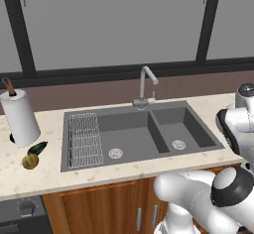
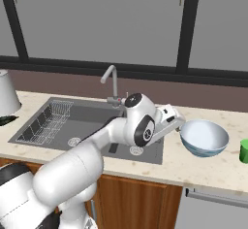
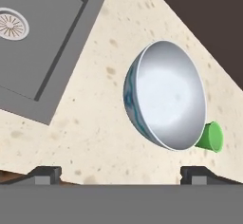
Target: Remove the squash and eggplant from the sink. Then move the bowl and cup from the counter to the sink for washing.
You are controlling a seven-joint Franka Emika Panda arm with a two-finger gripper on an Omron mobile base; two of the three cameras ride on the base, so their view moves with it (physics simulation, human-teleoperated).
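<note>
The squash [image 1: 30,161] and the dark eggplant [image 1: 37,147] lie together on the counter [image 1: 49,176] left of the sink [image 1: 139,131]. On the counter [image 2: 193,167] right of the sink [image 2: 63,126] stands the bowl [image 2: 204,138], white inside and blue-grey outside, with the green cup [image 2: 244,151] just beyond it. My gripper [image 2: 178,123] hovers beside the bowl's left rim. In the hand view the bowl [image 3: 166,95] and cup [image 3: 210,136] sit ahead of my gripper [image 3: 121,175], whose fingertips [image 3: 45,173] stand wide apart, open, with nothing between them.
A paper towel roll [image 1: 19,118] stands at the counter's far left. The curved faucet [image 1: 146,84] rises behind the sink, and a wire rack [image 1: 84,139] lies in the left basin. Dark window frames run along the back wall.
</note>
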